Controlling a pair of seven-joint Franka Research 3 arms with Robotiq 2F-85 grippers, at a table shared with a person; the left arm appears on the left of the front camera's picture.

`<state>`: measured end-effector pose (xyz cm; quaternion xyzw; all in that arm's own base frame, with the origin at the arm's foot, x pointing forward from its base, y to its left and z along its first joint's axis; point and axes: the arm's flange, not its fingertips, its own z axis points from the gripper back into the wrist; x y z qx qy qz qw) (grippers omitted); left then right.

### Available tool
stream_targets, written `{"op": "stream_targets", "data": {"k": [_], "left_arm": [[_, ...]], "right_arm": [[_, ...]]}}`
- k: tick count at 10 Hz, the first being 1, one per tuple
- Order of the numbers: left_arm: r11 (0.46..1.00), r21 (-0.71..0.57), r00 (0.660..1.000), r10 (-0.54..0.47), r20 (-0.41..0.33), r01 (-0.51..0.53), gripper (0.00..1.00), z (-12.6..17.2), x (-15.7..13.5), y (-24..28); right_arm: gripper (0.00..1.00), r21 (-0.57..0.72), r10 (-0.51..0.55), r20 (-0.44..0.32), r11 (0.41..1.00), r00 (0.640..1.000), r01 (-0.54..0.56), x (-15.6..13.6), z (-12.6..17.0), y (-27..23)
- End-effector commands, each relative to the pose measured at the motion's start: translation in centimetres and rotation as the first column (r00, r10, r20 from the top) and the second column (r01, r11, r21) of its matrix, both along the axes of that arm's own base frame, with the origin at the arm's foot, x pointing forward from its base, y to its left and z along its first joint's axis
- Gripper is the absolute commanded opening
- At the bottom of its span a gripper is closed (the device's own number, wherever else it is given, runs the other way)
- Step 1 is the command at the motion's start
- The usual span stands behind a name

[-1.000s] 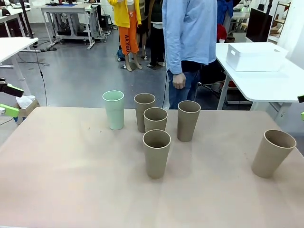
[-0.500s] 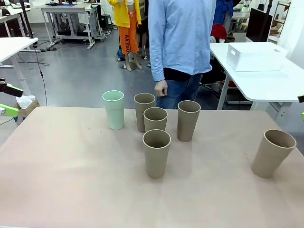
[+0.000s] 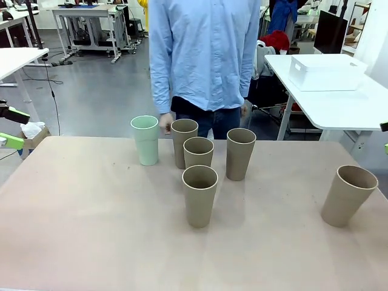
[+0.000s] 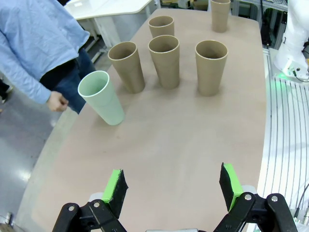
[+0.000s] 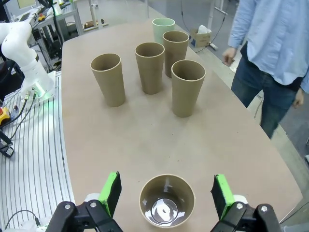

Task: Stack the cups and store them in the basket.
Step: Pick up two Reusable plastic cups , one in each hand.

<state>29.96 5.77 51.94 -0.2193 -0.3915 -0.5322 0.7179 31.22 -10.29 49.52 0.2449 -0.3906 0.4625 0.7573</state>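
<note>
A tan surface (image 3: 91, 230) fills the front view, and a person (image 3: 203, 54) in a blue shirt stands at its far side. The green cup (image 3: 145, 140) stands up. Four tan cups (image 3: 200, 194) huddle just right of the green cup. The lone cup (image 3: 348, 196) is well off to its right. The basket (image 3: 326, 72) sits on another table (image 3: 339, 109), far behind and to the right of the green cup.

In the left wrist view, the left end effector (image 4: 174, 186) has its pads wide apart and holds nothing. The green cup is well ahead of it.

In the right wrist view, the right end effector (image 5: 166, 192) is spread apart too. The lone cup stands mouth up just below it, so the right arm looks nearer.
</note>
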Motion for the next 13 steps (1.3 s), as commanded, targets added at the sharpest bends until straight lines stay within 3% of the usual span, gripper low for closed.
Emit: {"op": "stream_targets", "data": {"k": [1, 13], "left_arm": [[1.000, -0.005, 1.000, -0.012, 0.010, 0.012, 1.00, 0.02, 0.03, 0.09], [1.000, -0.005, 1.000, -0.012, 0.010, 0.012, 1.00, 0.02, 0.03, 0.09]], "right_arm": [[1.00, 0.018, 0.015, 0.029, 1.000, 0.999, -0.016, 0.22, 0.09, -0.21], [1.00, 0.018, 0.015, 0.029, 1.000, 0.999, -0.016, 0.22, 0.09, -0.21]]}}
